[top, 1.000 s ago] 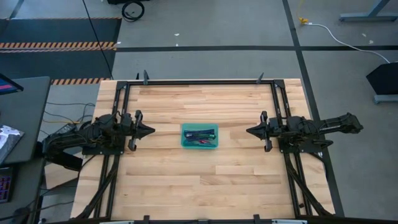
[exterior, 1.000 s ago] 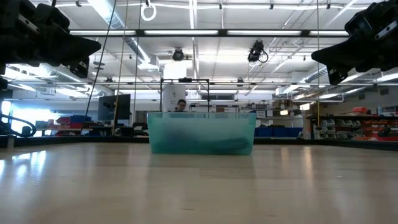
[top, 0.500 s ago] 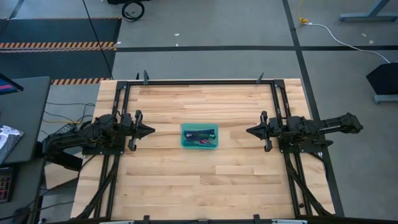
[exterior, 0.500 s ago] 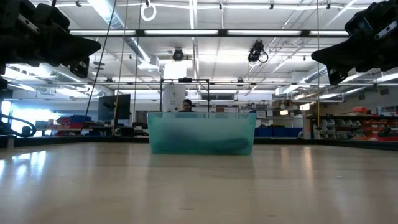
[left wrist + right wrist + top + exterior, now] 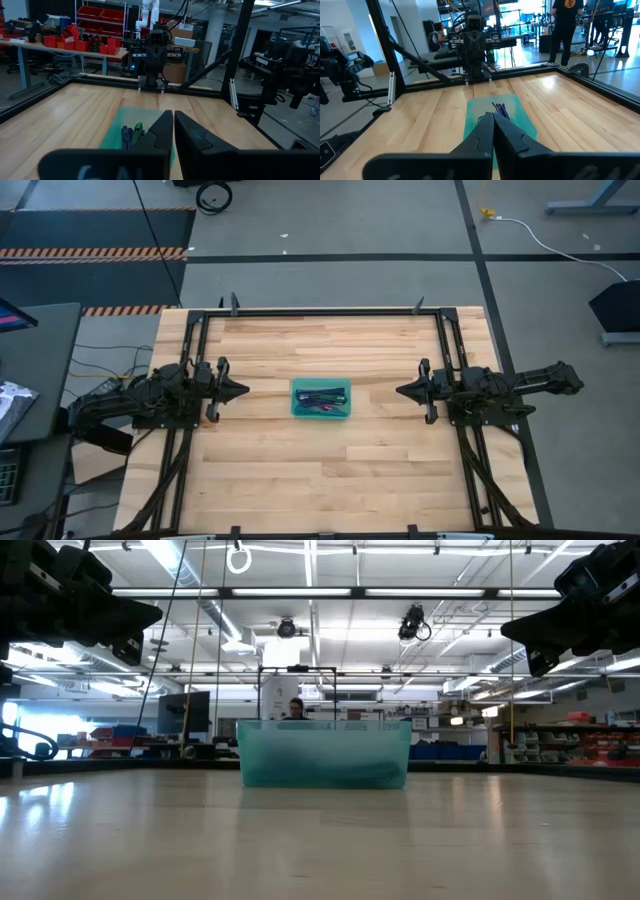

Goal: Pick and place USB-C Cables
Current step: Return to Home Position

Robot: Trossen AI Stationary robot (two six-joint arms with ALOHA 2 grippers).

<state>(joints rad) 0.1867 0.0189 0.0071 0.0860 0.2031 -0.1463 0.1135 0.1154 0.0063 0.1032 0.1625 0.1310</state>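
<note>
The thin coiled USB-C cables [image 5: 322, 397] lie heaped together inside the teal rectangular plastic tray [image 5: 293, 400], which sits at the centre of the high view on the pale wooden plank table [image 5: 300, 470]. Dark green, purple and reddish strands can be made out in the heap, but the single bundles are too small to count. The left gripper [image 5: 243, 391] hangs at the middle left of the high view, its tip pointing toward the tray and well apart from it. Its own wrist view shows the two dark fingers [image 5: 161, 131] drawn together with only a hairline slit between them and nothing held, and the blue-purple and green cables lie in the tray beyond the tips. The right gripper [image 5: 400, 391] mirrors it at the middle right of the high view, also well clear of the tray, with its fingers [image 5: 481, 132] pressed together and empty. In the low view the tray stands at mid-frame, with both arms raised in the upper corners and a person [image 5: 295, 708] far behind it.
</note>
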